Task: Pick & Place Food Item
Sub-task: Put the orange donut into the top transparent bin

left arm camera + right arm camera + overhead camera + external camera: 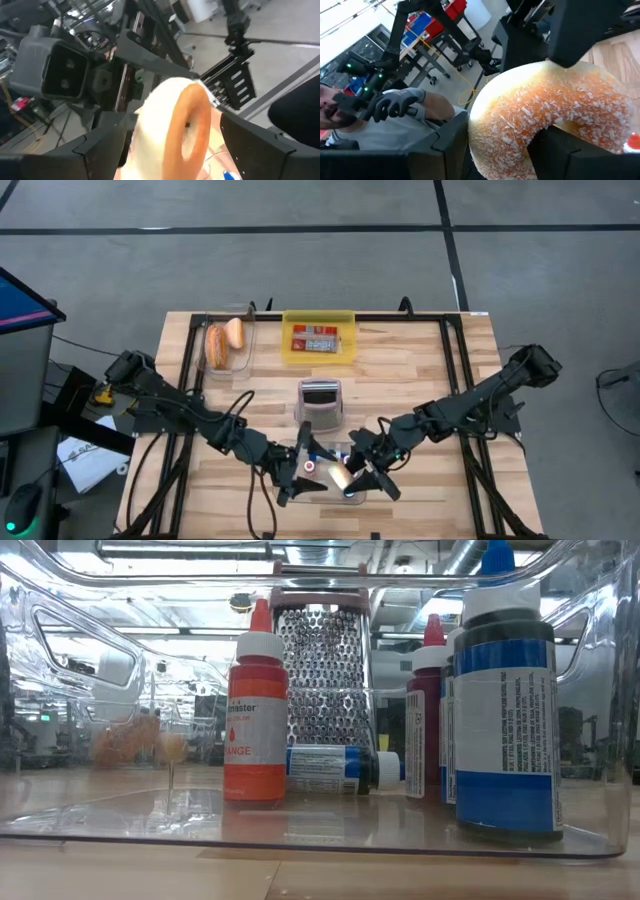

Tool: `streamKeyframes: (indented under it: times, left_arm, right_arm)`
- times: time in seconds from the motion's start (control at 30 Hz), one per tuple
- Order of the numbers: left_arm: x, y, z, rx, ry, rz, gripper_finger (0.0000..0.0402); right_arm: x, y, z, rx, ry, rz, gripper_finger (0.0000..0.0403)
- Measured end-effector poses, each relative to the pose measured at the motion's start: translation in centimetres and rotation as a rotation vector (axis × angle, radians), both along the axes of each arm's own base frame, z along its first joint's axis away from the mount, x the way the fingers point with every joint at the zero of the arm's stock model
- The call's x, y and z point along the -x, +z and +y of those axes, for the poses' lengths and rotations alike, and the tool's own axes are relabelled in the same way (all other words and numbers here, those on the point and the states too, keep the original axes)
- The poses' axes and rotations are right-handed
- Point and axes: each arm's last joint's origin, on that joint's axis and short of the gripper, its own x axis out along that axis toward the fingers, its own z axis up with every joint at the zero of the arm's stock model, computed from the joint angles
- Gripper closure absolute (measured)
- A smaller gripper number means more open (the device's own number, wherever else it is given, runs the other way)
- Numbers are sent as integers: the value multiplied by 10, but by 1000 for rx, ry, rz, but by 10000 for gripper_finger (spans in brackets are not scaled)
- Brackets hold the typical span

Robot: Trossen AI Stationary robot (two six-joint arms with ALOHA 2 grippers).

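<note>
A ring doughnut with orange sprinkled icing and a pale underside hangs above the table's near edge, between both arms. My left gripper comes at it from the left and my right gripper from the right; both are shut on it. In the left wrist view the doughnut stands on edge between my left gripper's fingers. In the right wrist view the doughnut fills the space between my right gripper's fingers. The low view shows neither gripper. My left gripper has the doughnut between its two fingers, one beside the pale underside, the other beside the iced face. The fingers reach in nearly level from the table's left. The doughnut stands on edge, clear of the table. My right gripper holds the doughnut's ring: one finger lies against the outer rim, the other finger lies over the ring by the hole. It reaches in nearly level from the table's right. The doughnut is lifted clear.
Below the grippers stands a clear bin with an orange bottle, a blue one and others. A metal grater stands behind it; a yellow tray and a clear food container sit at the far edge. A person's gloved hand shows beyond the table.
</note>
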Motion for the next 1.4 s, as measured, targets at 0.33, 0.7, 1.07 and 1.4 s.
streamKeyframes:
  times: [0.33, 0.7, 1.07, 1.4]
  left_arm:
    - [-3, 1, 5, 16, -24, -6, 88]
    - [-4, 5, 6, 48, -20, -34, 116]
    - [-8, 5, 12, 77, 0, -33, 244]
    - [-2, 8, 8, 78, -10, -34, 276]
  right_arm:
    - [-8, 11, -2, 26, 16, -45, 223]
    - [-11, 13, -8, 49, 7, -69, 223]
    - [-11, 14, -8, 73, 10, -87, 223]
    - [-12, 15, -8, 99, -24, -115, 191]
